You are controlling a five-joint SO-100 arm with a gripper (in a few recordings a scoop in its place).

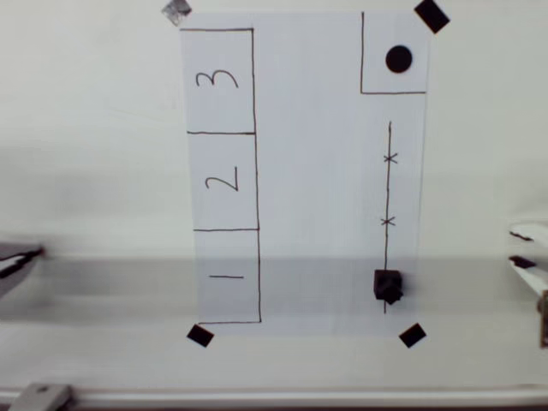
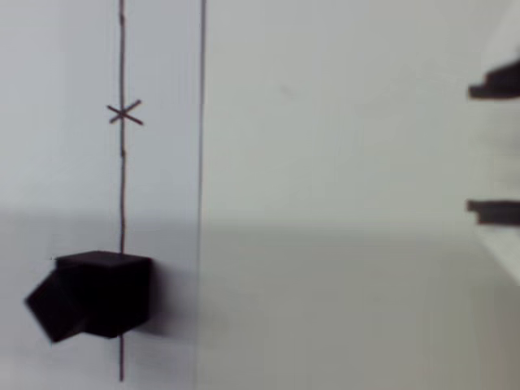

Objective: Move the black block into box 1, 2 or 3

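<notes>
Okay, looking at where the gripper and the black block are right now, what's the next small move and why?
Probably bring the gripper leftward in the overhead view toward the black block. The block sits untouched on the drawn line near the paper's bottom right, well apart from box 1, and the fingertips are open, off the paper, with nothing between them.

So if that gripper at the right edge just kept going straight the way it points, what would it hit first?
Probably the table. The gripper points mostly down at bare table beside the paper, though its height is unclear.
</notes>
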